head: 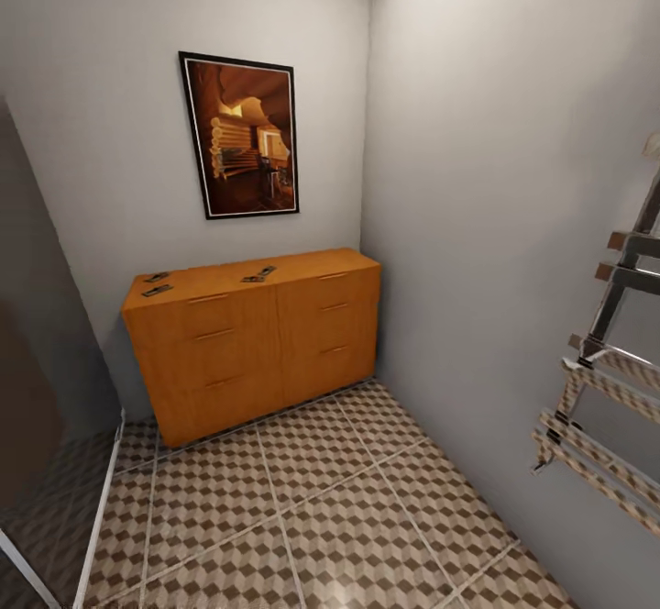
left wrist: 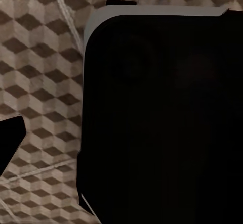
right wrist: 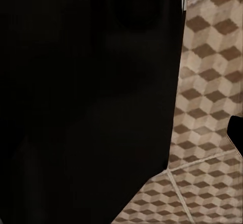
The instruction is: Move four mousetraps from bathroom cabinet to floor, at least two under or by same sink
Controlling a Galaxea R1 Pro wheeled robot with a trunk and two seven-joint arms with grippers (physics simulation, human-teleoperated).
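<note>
Wrist views: dark robot body over cube-patterned bathroom floor (head: 348,517); cannot tell whether either tool is wide or narrow. Farther off, the cabinet (head: 257,343) stands in the corner, drawers closed. Four mousetraps lie on top: two at its left end (head: 156,283), two near the middle (head: 259,273). Framed picture (head: 241,136) on the wall above.

Left wrist camera: a large black rounded-corner body panel with a pale grey edge (left wrist: 162,118) blocks most of the frame; a black pointed part (left wrist: 10,138) intrudes at one edge, identity undetermined. Right wrist camera: a similar broad black body panel (right wrist: 86,102) occupies most of the frame. Claw state cannot be determined on either arm.
</note>
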